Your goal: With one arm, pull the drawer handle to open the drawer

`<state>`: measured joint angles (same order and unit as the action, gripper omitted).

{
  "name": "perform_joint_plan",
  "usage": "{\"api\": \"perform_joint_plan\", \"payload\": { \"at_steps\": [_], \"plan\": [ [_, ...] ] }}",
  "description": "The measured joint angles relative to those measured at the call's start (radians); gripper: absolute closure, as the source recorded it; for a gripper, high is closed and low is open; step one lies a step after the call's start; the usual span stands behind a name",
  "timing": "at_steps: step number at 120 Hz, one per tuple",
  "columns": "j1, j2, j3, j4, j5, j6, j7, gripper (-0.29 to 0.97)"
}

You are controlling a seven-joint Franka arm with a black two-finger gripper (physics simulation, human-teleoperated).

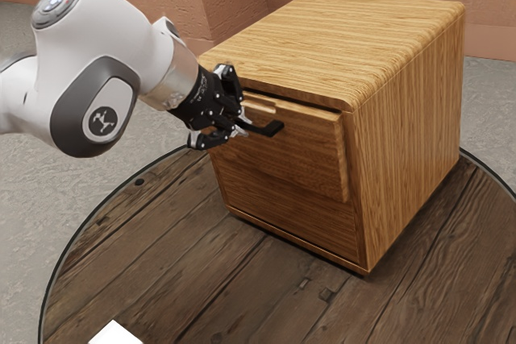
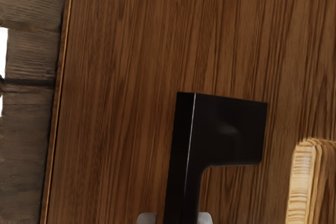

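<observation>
Leftmost, the white Franka arm (image 1: 89, 62) carries a round emblem (image 1: 101, 118) on its joint, though no lettering can be read on it or anywhere else. Its black gripper (image 1: 230, 130) is clamped on the drawer handle (image 1: 262, 128), and the wrist view shows pale pads (image 2: 144, 217) flanking the dark bar. The handle sits on the upper drawer (image 1: 298, 147), which stands slightly proud of the wooden cabinet (image 1: 403, 102) on the round plank table (image 1: 201, 279). I judge the handle rigid and rather smooth. It is best held mid-bar and pulled straight outward, since the drawer likely slides with mild resistance.
</observation>
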<state>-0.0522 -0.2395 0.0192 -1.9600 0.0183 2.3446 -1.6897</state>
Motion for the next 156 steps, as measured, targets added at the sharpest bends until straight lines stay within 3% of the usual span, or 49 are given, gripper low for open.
{"api": "perform_joint_plan", "payload": {
  "at_steps": [156],
  "plan": [
    [-0.01, -0.377, 0.014, -0.321, 0.001, -0.016, 0.018, 0.73]
  ]
}}
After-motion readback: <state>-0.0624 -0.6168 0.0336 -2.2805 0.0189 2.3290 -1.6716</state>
